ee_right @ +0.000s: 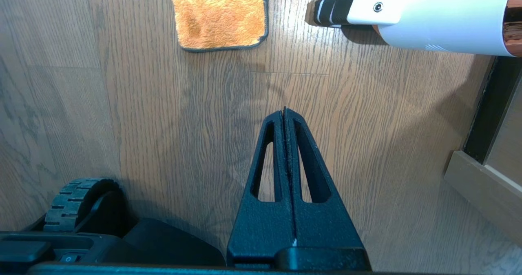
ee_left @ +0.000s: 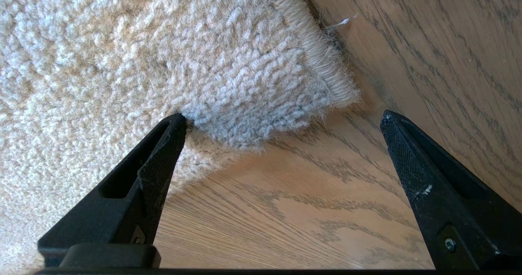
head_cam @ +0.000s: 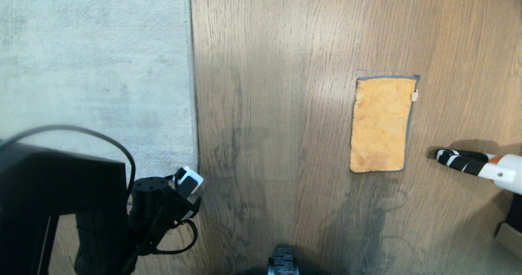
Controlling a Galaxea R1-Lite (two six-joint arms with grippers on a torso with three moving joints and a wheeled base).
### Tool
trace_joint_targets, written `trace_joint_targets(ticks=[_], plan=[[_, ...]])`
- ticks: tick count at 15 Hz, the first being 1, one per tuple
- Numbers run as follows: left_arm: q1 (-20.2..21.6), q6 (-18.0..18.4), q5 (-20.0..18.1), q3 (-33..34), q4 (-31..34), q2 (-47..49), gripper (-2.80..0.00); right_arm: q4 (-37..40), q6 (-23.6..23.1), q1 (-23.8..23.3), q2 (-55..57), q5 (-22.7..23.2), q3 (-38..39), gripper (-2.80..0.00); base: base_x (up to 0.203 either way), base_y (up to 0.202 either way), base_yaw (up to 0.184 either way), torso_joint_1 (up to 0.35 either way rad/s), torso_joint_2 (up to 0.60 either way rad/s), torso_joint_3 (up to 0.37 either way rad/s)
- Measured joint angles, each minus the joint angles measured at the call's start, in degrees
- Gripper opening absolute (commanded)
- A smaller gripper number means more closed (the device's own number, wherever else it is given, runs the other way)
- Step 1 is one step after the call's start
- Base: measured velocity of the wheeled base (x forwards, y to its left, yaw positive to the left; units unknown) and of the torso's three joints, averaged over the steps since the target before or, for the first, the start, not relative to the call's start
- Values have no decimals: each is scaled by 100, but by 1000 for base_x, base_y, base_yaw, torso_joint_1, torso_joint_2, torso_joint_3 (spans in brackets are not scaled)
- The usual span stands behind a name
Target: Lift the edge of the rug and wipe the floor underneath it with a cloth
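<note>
At 7 o'clock in head view, left gripper (ee_left: 281,144) sits spread wide astride the rug edge (ee_left: 326,79) corner, likely ready to pinch. Cloth (head_cam: 381,124) lies flat at 3 o'clock on floor (head_cam: 277,124), unclaimed; right gripper (ee_right: 284,116) closed, parked.

The head camera looked steeply down on the floor (head_cam: 285,103), rug edge (head_cam: 192,83) at nine o'clock, cloth (head_cam: 381,124) at three. The left wrist camera sat close over the rug's corner; the right wrist camera shared the cloth (ee_right: 220,14).
</note>
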Motion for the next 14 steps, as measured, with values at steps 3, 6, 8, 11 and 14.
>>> trace_joint_targets(ticks=[3, 6, 8, 11, 14], plan=[[2, -2, 15, 18, -16, 2, 0, -2, -3, 0, 0, 1, 0, -280, 0, 0, 0, 0, 0, 0], [6, -52, 16, 95, -37, -2, -280, 0, -1, 0, 0, 3, 0, -280, 0, 0, 0, 0, 0, 0], [2, -126, 26, 123, -35, -11, -280, -2, -3, 0, 0, 3, 0, -280, 0, 0, 0, 0, 0, 0], [-9, -129, 26, 130, -26, -18, -280, -2, -3, 0, 0, 1, 0, -280, 0, 0, 0, 0, 0, 0], [6, -128, 13, 140, -14, -24, -280, 0, -1, 0, 0, 1, 0, -280, 0, 0, 0, 0, 0, 0]])
